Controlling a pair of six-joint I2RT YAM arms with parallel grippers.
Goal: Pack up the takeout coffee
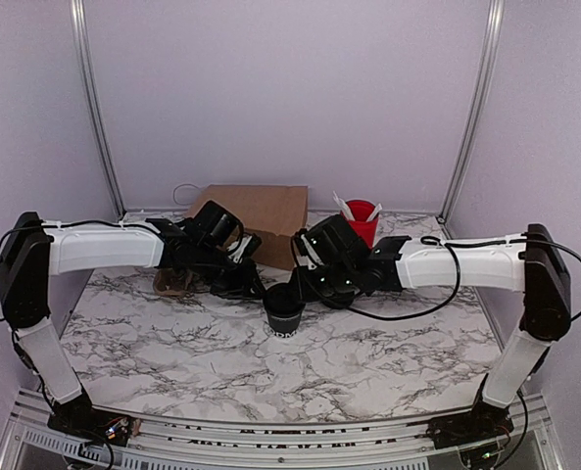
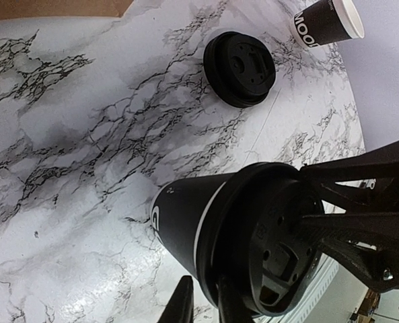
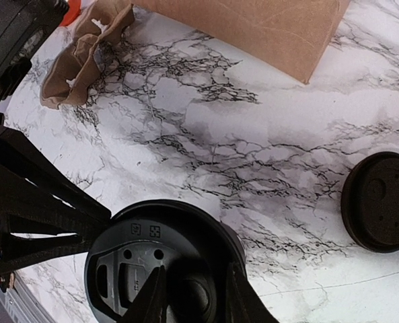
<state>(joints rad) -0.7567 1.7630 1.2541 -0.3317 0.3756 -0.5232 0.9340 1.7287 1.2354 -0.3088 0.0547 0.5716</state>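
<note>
The takeout coffee (image 1: 283, 309) is a small black paper cup with white lettering, standing mid-table with a black lid (image 2: 273, 245) on top. My left gripper (image 1: 259, 289) comes in from the left. In the left wrist view its fingers (image 2: 204, 286) sit close together, closing on the lid's rim. My right gripper (image 1: 306, 284) reaches in from the right. In the right wrist view it (image 3: 192, 276) hangs over the lid (image 3: 152, 262), slightly parted; one tip sits near the lid's middle, the other over its right edge.
A second black cup with a white rim (image 2: 323, 21) and a loose black lid (image 2: 239, 67) (image 3: 377, 202) sit near each other. At the back are a brown paper bag (image 1: 256, 215) and a red cup with white sticks (image 1: 362, 220). Crumpled brown paper (image 1: 172, 282) lies back left.
</note>
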